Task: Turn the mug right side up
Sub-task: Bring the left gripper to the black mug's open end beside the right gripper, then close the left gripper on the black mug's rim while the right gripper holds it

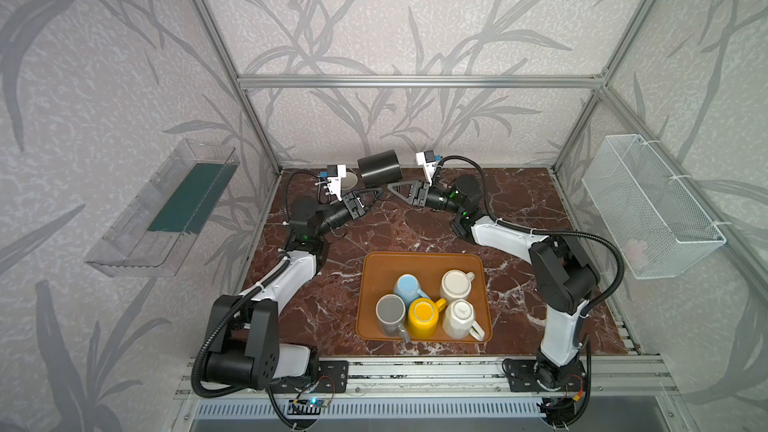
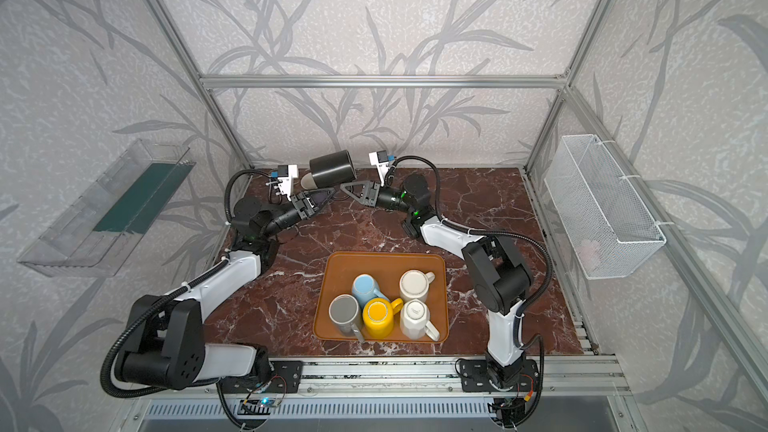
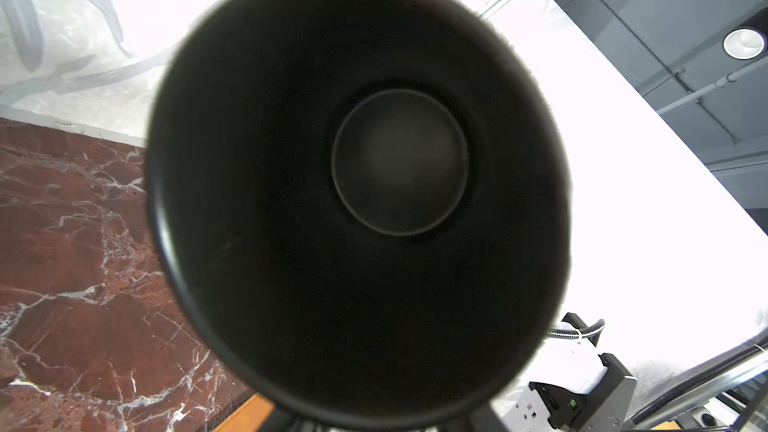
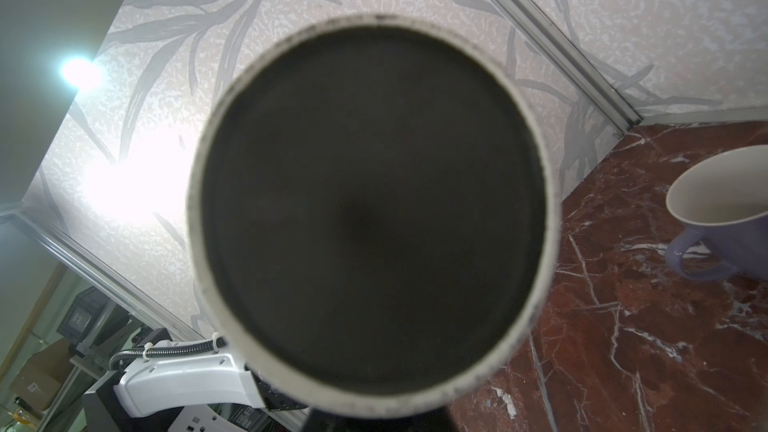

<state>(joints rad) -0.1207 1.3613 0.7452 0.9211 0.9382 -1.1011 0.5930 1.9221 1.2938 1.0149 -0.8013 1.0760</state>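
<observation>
Your black mug [image 1: 379,168] is in the air over the back of the marble table [image 1: 332,305], lying on its side, mouth facing the left wrist camera, base facing the right one. Your right gripper [image 1: 394,189] is clamped tight just under it, holding it up, the exact hold hidden; your left gripper [image 1: 374,193] sits close below the rim, its jaws partly open, and I can't tell whether they're moving

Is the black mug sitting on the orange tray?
No, the black mug is held in the air on its side at the back, well away from the orange tray.
</observation>
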